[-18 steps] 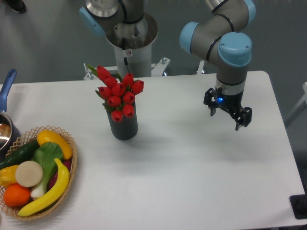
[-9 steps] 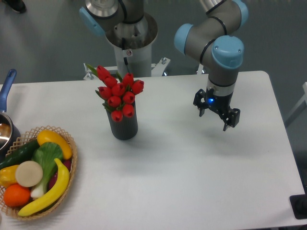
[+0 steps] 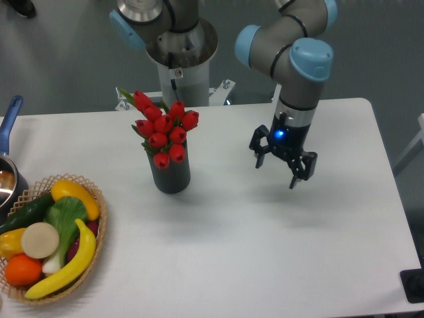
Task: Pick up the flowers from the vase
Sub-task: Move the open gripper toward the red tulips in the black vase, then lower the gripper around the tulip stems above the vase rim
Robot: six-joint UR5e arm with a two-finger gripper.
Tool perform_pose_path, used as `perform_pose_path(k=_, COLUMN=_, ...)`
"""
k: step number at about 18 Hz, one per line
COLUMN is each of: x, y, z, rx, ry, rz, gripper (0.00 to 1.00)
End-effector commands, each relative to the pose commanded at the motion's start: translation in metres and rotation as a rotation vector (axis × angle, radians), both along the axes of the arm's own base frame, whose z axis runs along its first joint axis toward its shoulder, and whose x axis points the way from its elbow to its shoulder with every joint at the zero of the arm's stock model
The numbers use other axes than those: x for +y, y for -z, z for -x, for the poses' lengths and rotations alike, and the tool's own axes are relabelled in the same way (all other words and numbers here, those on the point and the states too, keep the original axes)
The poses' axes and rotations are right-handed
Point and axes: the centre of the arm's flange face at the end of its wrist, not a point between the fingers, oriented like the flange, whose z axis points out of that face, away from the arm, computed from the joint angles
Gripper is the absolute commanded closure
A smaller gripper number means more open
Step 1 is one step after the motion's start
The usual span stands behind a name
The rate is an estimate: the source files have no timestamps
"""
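Right now your gripper [image 3: 275,169] hangs with its fingers spread apart, holding nothing and touching nothing, well to the right of the vase [image 3: 170,172]. You can see the flowers [image 3: 163,132] standing in that vase, their stems mostly hidden inside it.

Place: a robot lab.
Evidence: my arm pedestal [image 3: 180,63] bolted behind a plain white worktop [image 3: 265,238], grey floor.
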Motion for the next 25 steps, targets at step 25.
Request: perform_pose_path(k=25, x=-0.057, y=-0.022, z=-0.102, rx=-0.299, ry=-0.079, rz=-0.581, gripper=0.0)
